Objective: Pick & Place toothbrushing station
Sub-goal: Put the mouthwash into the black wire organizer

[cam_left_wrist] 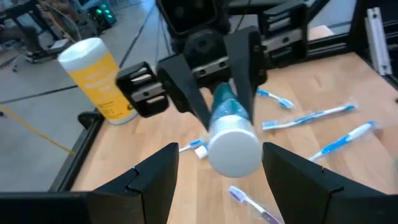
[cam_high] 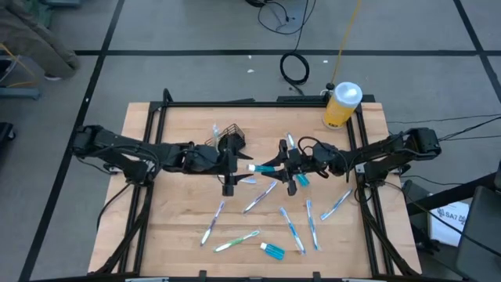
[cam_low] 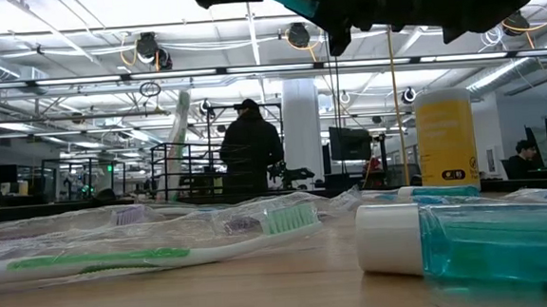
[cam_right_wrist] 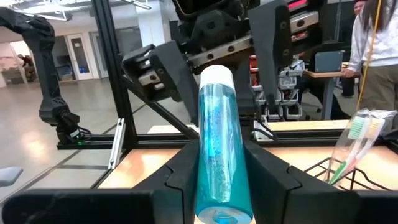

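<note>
Overhead, you see the right gripper [cam_high: 283,166] clenched on a teal bottle [cam_high: 264,168], its white cap pointing between the spread fingers of the left gripper [cam_high: 232,166], both over the middle of the table [cam_high: 180,235]. The black wire-mesh caddy [cam_high: 228,135] sits just behind the left gripper, a packaged toothbrush standing in it; the yellow bottle [cam_high: 340,105] stands at the far right corner. From table height, a green toothbrush [cam_low: 146,247] and a second teal bottle [cam_low: 479,244] lie in front. Your left wrist view shows the white cap [cam_left_wrist: 233,146] between its released fingers [cam_left_wrist: 152,177]. Your right wrist view shows the bottle gripped, the caddy's corner [cam_right_wrist: 339,180] beside it.
</note>
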`<move>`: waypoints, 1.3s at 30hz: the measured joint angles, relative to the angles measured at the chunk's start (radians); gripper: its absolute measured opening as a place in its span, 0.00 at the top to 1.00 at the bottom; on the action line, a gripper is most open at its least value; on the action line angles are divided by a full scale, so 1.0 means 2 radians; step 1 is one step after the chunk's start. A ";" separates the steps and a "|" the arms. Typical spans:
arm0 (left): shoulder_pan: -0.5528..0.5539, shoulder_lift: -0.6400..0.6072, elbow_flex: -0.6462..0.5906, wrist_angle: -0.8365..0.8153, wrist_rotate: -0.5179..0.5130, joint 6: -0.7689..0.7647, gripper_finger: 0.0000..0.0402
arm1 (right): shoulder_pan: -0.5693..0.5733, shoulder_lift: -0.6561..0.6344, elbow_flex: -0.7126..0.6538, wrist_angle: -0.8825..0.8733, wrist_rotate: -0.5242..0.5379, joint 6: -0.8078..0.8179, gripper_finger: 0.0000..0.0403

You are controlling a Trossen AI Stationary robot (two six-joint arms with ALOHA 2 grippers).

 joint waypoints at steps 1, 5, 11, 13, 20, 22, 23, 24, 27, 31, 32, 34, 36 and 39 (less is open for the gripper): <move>0.000 0.000 0.000 0.000 0.004 0.000 0.41 | 0.000 0.000 0.000 0.000 0.000 0.000 0.75; 0.000 0.001 0.000 0.000 0.008 0.000 0.41 | 0.000 0.000 0.000 -0.001 0.000 0.000 0.75; 0.000 0.001 0.000 0.016 0.007 0.004 0.41 | 0.000 0.000 0.000 -0.002 0.001 0.000 0.75; 0.000 0.001 0.000 0.014 0.007 0.008 0.41 | 0.000 0.000 0.000 -0.002 0.001 0.000 0.75; 0.000 0.001 0.000 0.014 0.007 0.007 0.48 | -0.001 0.000 0.000 -0.003 0.001 0.000 0.75; 0.000 0.001 0.000 0.015 0.007 0.007 0.53 | -0.001 0.000 0.000 -0.003 0.001 0.000 0.75; 0.000 0.001 0.000 0.015 0.007 0.007 0.56 | -0.001 0.000 0.000 -0.004 0.001 0.000 0.75; 0.000 0.001 0.000 0.015 0.007 0.007 0.58 | -0.001 0.000 0.000 -0.004 0.001 0.000 0.75; 0.000 0.001 0.000 0.015 0.007 0.006 0.66 | -0.001 0.000 0.000 -0.003 0.001 0.000 0.75; 0.000 0.001 0.000 0.014 0.007 0.007 0.72 | -0.001 0.000 0.000 -0.004 0.001 -0.002 0.75; -0.001 0.001 0.000 0.014 0.007 0.008 0.73 | -0.001 0.000 0.000 -0.004 0.001 -0.006 0.75; -0.002 0.001 0.000 0.011 0.006 0.007 0.74 | -0.001 0.000 0.000 -0.005 0.001 -0.010 0.75; -0.002 0.001 0.000 0.010 0.005 0.007 0.74 | -0.001 0.000 0.000 -0.006 0.002 -0.010 0.75; -0.002 0.001 0.000 0.009 0.006 0.007 0.74 | -0.001 0.000 0.000 -0.006 0.003 -0.010 0.74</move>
